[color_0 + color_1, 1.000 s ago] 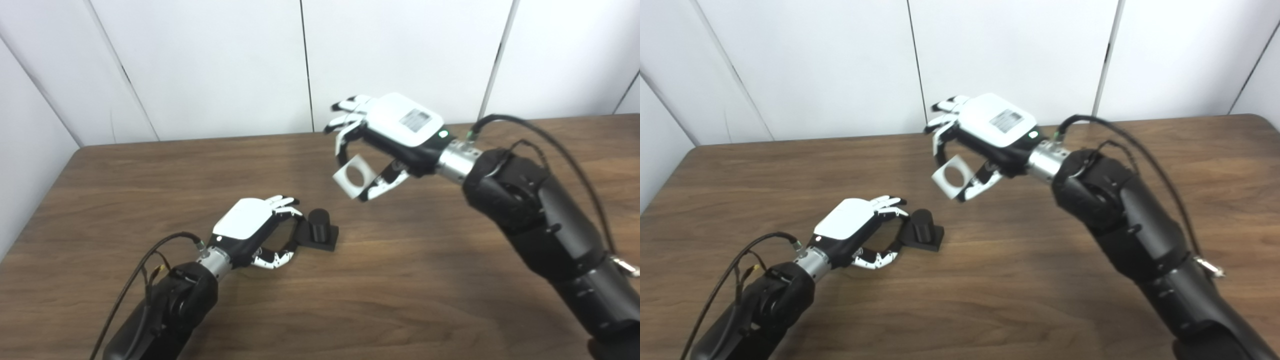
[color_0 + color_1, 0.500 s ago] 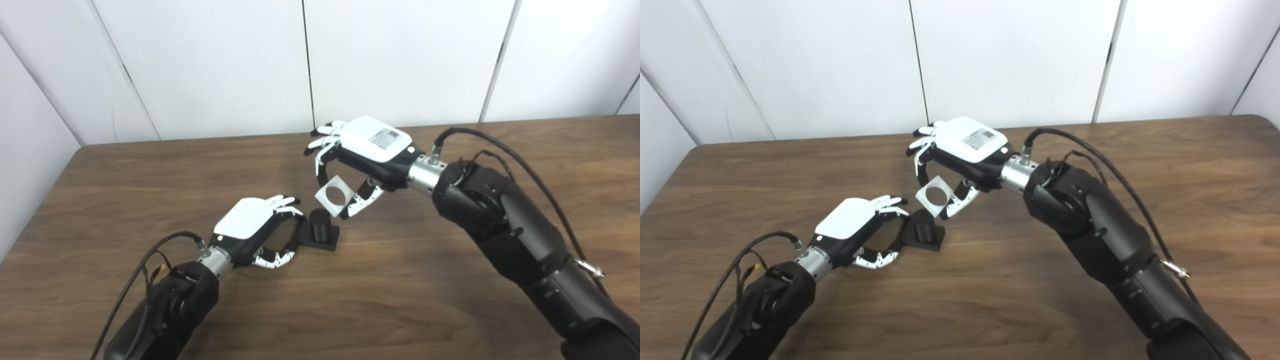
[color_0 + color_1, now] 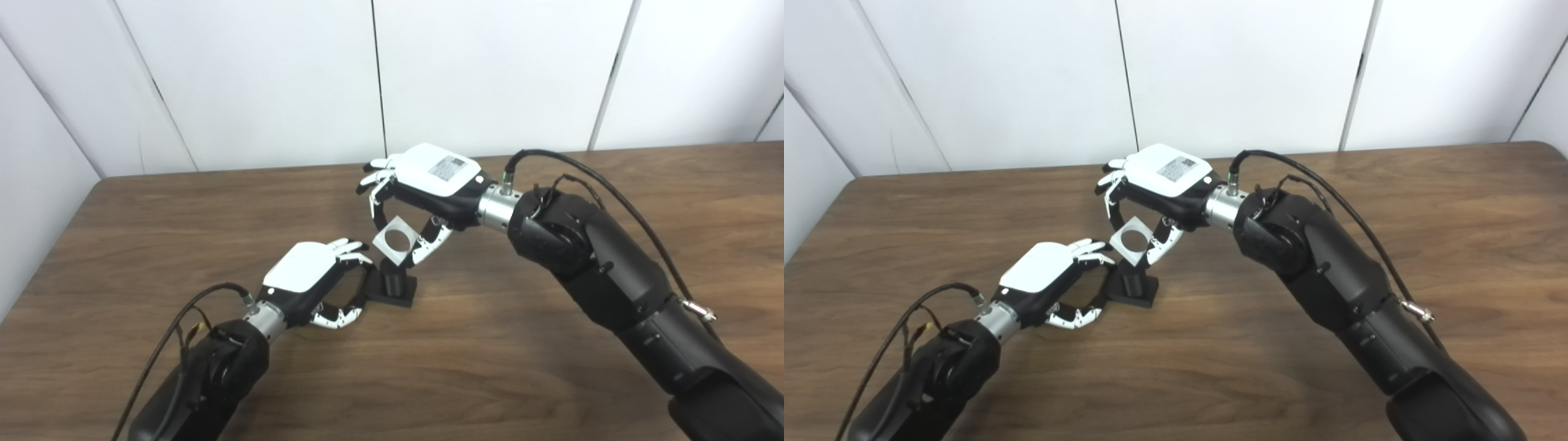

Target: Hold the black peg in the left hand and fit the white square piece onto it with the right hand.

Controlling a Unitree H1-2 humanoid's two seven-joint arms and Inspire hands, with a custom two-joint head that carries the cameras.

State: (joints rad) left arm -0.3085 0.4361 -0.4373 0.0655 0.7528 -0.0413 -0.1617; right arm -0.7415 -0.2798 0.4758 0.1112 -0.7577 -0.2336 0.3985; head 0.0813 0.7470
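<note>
A black peg (image 3: 392,282) stands upright on its square black base on the brown table. My left hand (image 3: 309,282) rests on the table and is cupped part open around the left side of that base, not gripping it. My right hand (image 3: 422,187) hangs above and just right of the peg, shut on a white square piece (image 3: 395,240) with a round hole, pinched between fingers and thumb. The piece is tilted, and its lower edge sits right at the peg's top. In the right eye view the piece (image 3: 1132,239) covers the peg's top (image 3: 1132,283).
The wooden table (image 3: 551,343) has its far edge against a white panelled wall (image 3: 490,67). Black cables (image 3: 588,177) loop over my right forearm, and another cable (image 3: 171,331) runs along my left arm.
My right hand has come down and to the left with the white piece, from high above the table to the peg's top. My left hand and the peg have stayed put.
</note>
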